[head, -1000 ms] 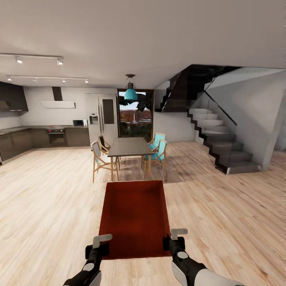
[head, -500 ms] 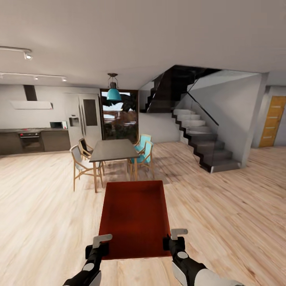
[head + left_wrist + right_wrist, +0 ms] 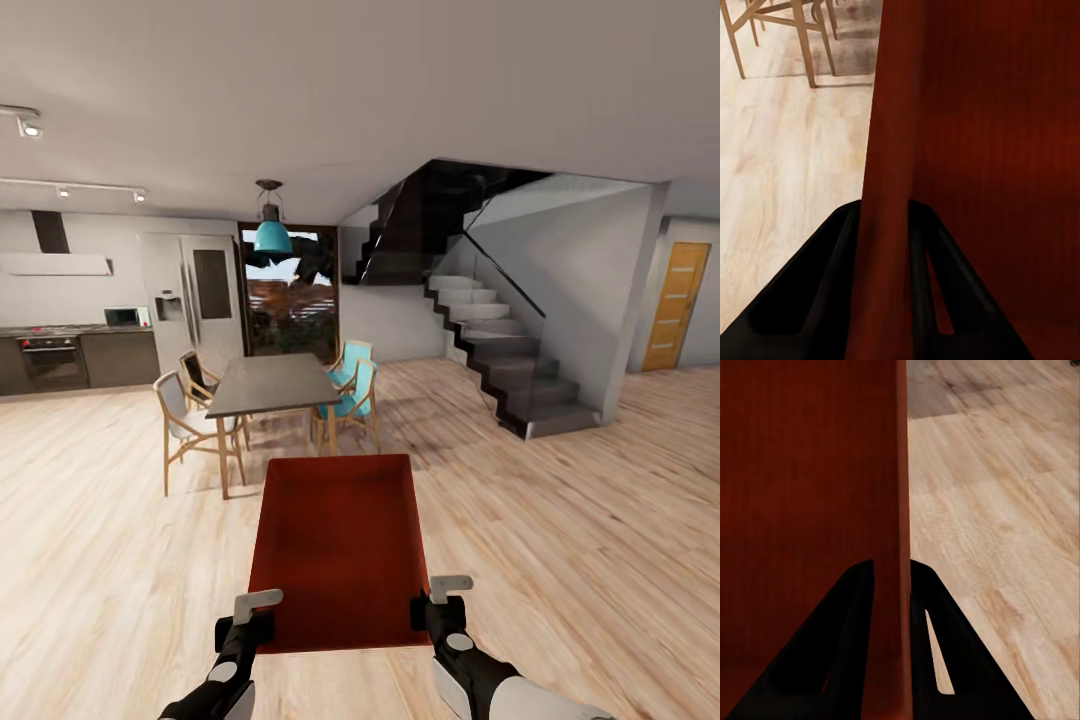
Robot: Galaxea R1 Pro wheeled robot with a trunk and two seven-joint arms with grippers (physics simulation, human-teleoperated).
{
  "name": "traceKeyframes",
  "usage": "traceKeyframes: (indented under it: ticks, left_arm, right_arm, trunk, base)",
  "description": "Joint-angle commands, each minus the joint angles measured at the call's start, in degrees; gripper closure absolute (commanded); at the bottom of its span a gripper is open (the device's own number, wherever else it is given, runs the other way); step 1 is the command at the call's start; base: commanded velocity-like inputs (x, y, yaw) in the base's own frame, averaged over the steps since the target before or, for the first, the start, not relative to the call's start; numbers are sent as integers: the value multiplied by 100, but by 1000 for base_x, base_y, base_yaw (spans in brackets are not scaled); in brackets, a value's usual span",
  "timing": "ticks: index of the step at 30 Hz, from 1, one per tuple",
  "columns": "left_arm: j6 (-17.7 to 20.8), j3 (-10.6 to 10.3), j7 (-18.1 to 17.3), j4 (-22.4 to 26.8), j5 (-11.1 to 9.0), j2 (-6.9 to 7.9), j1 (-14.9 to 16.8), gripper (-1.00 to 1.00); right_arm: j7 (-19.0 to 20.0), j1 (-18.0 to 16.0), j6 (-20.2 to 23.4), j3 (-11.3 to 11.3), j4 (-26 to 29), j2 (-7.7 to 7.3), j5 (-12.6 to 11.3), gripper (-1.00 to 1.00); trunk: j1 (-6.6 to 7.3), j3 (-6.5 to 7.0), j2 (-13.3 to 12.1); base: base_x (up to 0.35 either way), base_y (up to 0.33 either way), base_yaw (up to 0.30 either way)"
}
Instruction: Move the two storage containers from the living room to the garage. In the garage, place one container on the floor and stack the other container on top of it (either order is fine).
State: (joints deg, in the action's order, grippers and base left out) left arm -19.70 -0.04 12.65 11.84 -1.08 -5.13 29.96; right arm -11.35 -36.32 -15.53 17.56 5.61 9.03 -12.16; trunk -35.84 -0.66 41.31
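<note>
Left gripper [image 3: 256, 612] clamped on the left wall of the storage container [image 3: 340, 545], right gripper [image 3: 440, 596] on its right wall. Held level above light wood plank floor [image 3: 580, 520]. Beyond: dining table [image 3: 272, 383] with chairs [image 3: 185, 425], staircase [image 3: 505, 365], kitchen units [image 3: 70, 360], orange door [image 3: 672, 305]. No readable writing.

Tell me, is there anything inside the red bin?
Nothing shows inside the bin: just its bare red bottom. Both grippers, left and right, pinch its side walls. The floor under it is hidden.
</note>
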Motion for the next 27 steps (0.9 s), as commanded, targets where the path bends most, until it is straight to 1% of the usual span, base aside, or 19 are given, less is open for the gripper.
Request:
traceKeyframes:
  ticks: [1, 7, 27]
  left_arm:
    - [10, 182, 0, 18, 117, -6, 10, 100]
    - [10, 184, -1, 18, 117, -9, 10, 100]
    - [10, 182, -5, 19, 117, -8, 10, 100]
  right_arm:
    - [27, 1, 6, -55, -7, 4, -41, 100]
    - [19, 1, 6, -59, -7, 9, -46, 100]
    - [19, 2, 6, -59, -7, 11, -49, 100]
  trunk:
    - [-5, -7, 6]
    - [-5, -7, 6]
    - [-5, -7, 6]
  base:
    - [323, 0, -6]
    - [323, 0, -165]
    - [323, 0, -278]
